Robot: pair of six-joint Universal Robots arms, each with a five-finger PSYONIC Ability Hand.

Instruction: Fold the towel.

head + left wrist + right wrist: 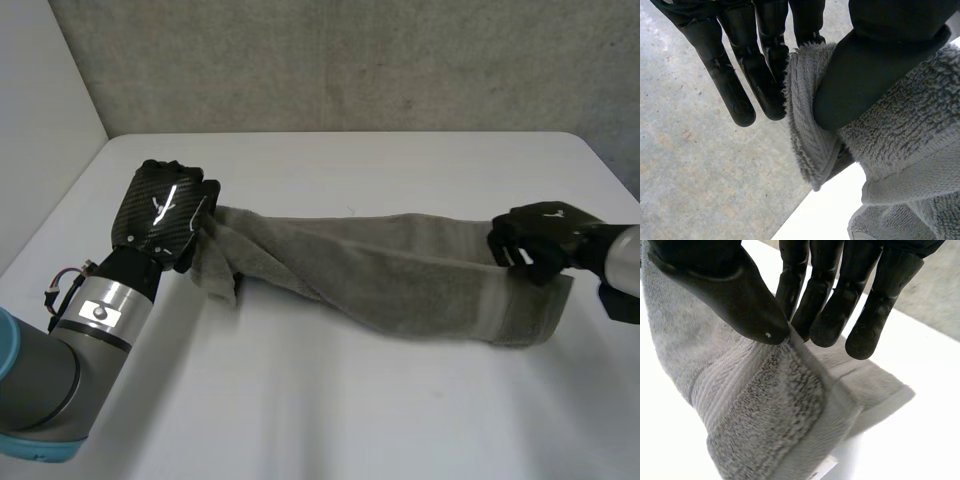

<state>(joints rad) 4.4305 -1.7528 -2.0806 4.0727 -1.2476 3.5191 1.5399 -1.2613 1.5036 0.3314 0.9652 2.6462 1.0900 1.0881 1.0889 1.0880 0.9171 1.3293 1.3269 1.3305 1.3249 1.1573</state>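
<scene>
The left hand (165, 215) and right hand (545, 238) each pinch a towel (400, 275) end between thumb and fingers; either shallow grip could slip, leaving the twisted towel folding crooked

The towel (400, 285) is rough, fluffy terry cloth, the table (350, 420) smooth and matt

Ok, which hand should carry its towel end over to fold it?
Probably both hands together: each pinches an end of the same long edge of the towel, so they can lay that edge over.
</scene>
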